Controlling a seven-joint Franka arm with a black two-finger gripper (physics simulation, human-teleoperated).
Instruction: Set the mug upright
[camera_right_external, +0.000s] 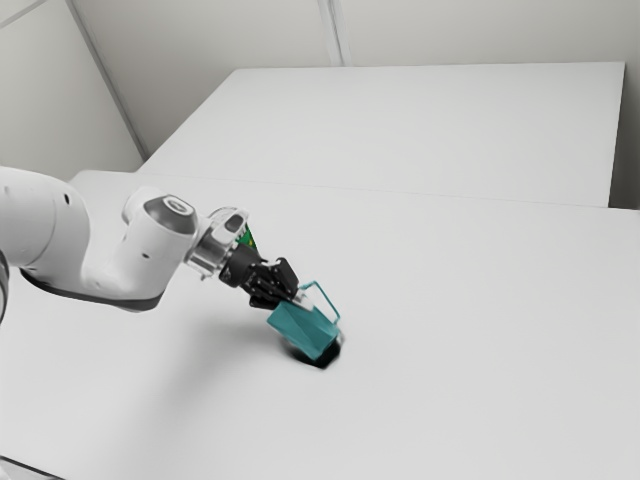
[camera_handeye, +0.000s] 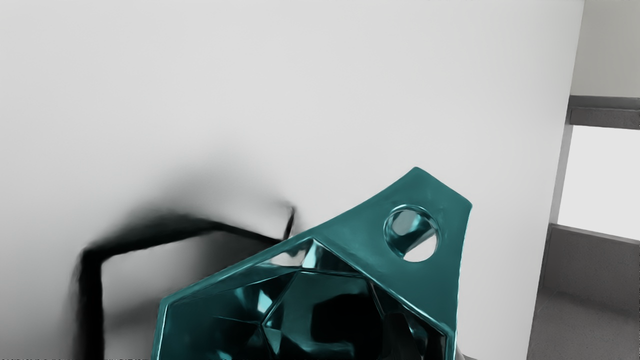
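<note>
Teal faceted mug (camera_handeye: 305, 310), nearest the wrist camera, mouth turned toward the gripper (camera_right_external: 292, 296). Not upright: leaning in the exterior view, base down toward that view's right, mouth up toward that view's left. Lean matched to slant of the gripper, so tilt probably set by the hold, not by the table (camera_right_external: 450, 340).

Pincer: looks clamped on mug wall at the rim. Dark shape (camera_handeye: 397, 335) inside the mouth, likely one finger, other probably outside the same wall. Sensible place to grab: thin edge, handle (camera_handeye: 415, 285) with round hole left free beside it. Shadow (camera_right_external: 320, 360) dark and close below the base, set apart from the mug in the wrist view; likely held just off the table, maybe one low edge touching, can't tell.

Arm (camera_right_external: 140, 250) in from the exterior view's left, nothing near the mug to bump on its right. Job judged unfinished. Next: tip hand until base level, lower flat, then let go. Risk: single-wall pinch, so swivel or slip likely; early release, probable topple.
</note>
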